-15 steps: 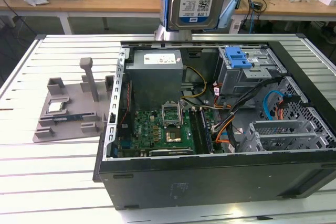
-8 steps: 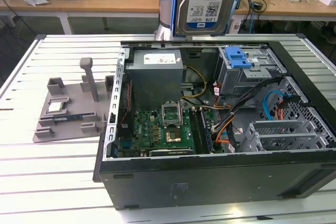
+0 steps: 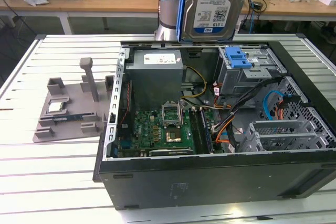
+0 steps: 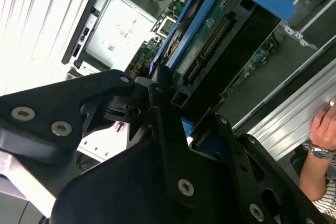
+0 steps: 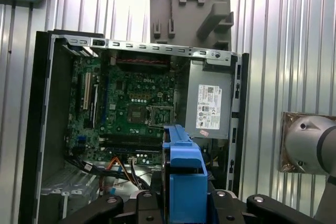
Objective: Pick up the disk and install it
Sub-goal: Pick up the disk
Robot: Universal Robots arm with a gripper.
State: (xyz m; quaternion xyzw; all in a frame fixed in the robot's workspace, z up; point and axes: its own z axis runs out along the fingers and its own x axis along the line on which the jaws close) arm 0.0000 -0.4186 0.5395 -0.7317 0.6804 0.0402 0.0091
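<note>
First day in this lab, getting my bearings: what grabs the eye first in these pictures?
The disk, silver in its blue bracket, hangs in the gripper above the open computer case. Inside lies a green motherboard; a grey fixture sits on the exterior view's left.

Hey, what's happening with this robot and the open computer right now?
The arm's gripper is clamped on the disk, blue bracket and all, and holds it in the air above the open computer case. The disk is not yet in the drive cage, so it is picked up but not installed.
</note>
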